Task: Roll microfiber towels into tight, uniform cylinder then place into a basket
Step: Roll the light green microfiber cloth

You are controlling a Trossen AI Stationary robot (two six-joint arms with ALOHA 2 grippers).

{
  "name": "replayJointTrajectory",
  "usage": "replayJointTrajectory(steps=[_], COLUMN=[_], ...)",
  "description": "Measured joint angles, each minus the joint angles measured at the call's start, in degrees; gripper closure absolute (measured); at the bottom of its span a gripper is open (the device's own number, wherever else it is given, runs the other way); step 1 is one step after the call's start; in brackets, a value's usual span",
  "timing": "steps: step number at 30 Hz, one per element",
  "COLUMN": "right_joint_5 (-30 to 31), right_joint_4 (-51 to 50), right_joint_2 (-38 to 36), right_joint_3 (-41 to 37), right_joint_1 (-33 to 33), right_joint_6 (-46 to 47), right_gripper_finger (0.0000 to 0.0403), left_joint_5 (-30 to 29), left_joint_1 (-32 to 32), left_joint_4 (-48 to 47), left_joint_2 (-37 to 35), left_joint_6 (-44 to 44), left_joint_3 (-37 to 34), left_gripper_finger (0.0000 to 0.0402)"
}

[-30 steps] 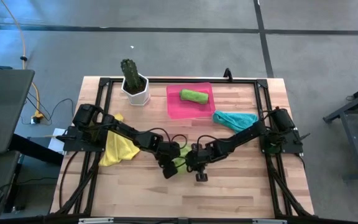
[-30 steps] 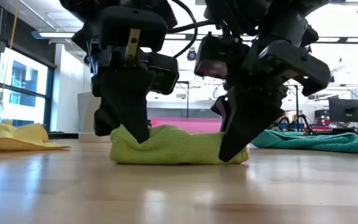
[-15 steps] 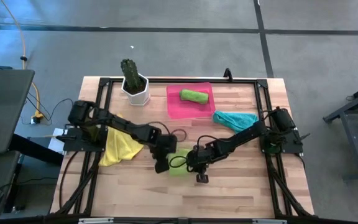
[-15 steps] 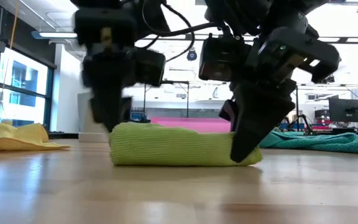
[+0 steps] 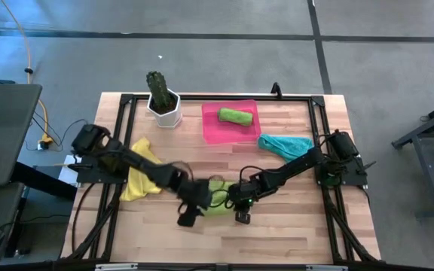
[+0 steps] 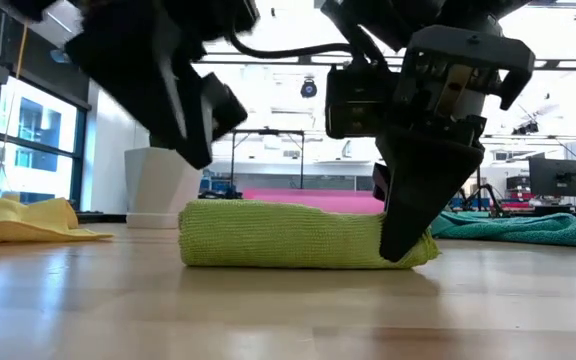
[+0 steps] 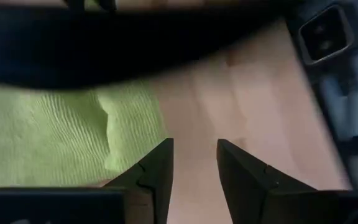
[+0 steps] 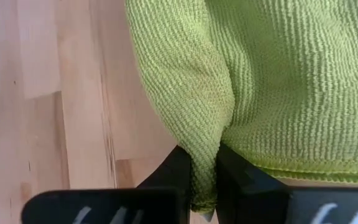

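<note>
A lime green towel (image 6: 288, 235), rolled into a short cylinder, lies on its side on the wooden table near the middle (image 5: 217, 197). My right gripper (image 6: 406, 240) is shut on the roll's right end. My left gripper (image 7: 194, 168) hangs open above the table, clear of the roll's left end (image 5: 189, 211); the roll (image 7: 61, 137) shows beside its fingers. The pink basket (image 5: 211, 129) sits at the far middle, with another lime roll (image 5: 236, 116) lying in it. A yellow towel (image 5: 142, 179) lies loose at the left and a teal towel (image 5: 285, 144) at the right. My right gripper pinches a raised fold of the lime cloth (image 8: 205, 168) between its two fingers, at the roll's right end (image 6: 418, 245). The fingers slant down from above. The roll lies level on the table, and its outer layer is drawn up into a ridge toward the fingers.
A white pot with a cactus (image 5: 163, 102) stands at the far left, beside the basket. A black frame (image 5: 126, 98) runs around the tabletop. Bare wood (image 5: 277, 233) lies along the near edge in front of the roll.
My left gripper has let go of the roll's left end, lifted up and drawn toward the table's near-left, rolling its wrist. That end, dented before, now lies rounded and level. My right gripper has stayed on the right end and turned about its wrist.
</note>
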Motion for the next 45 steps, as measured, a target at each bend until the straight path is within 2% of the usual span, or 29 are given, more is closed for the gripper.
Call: replayJointTrajectory(steps=[3, 5, 7, 12, 18, 27, 38, 45], right_joint_5=[0.0, -0.1, 0.0, 0.2, 0.2, 0.4, 2.4, 2.4], right_joint_4=[0.4, 0.9, 1.1, 1.1, 1.7, 3.3, 3.8, 4.1], right_joint_2=[0.0, 0.0, 0.1, 0.1, 0.1, 0.3, 0.3, 0.3], right_joint_3=[-0.1, -0.1, -0.1, -0.1, -0.2, -0.3, -0.3, -0.3], right_joint_1=[0.0, 0.0, 0.1, 0.2, 0.2, 0.6, 1.5, 1.5], right_joint_6=[-0.2, -0.2, 0.2, 0.7, 0.7, 0.6, -0.4, -3.1], right_gripper_finger=[0.0381, 0.0381, 0.0381, 0.0381, 0.0381, 0.0381, 0.0381, 0.0381], left_joint_5=[-12.3, -20.6, -24.8, -22.2, -24.8, -29.1, -24.6, -24.3], left_joint_1=[-3.6, -5.1, -6.2, -7.9, -9.2, -8.9, -8.1, -7.9], left_joint_4=[0.5, 0.5, 0.7, 1.2, 5.5, 4.0, 4.9, 5.3], left_joint_2=[0.0, 0.0, 0.0, 0.8, 4.2, 6.8, 9.6, 11.1], left_joint_6=[3.2, 2.1, -0.1, -4.5, -3.5, -1.3, -3.2, -12.6], left_joint_3=[0.0, 0.0, 0.0, 0.0, 0.0, 0.0, 0.0, 0.2], left_gripper_finger=[0.0285, 0.0278, 0.0269, 0.0239, 0.0213, 0.0212, 0.0213, 0.0227])
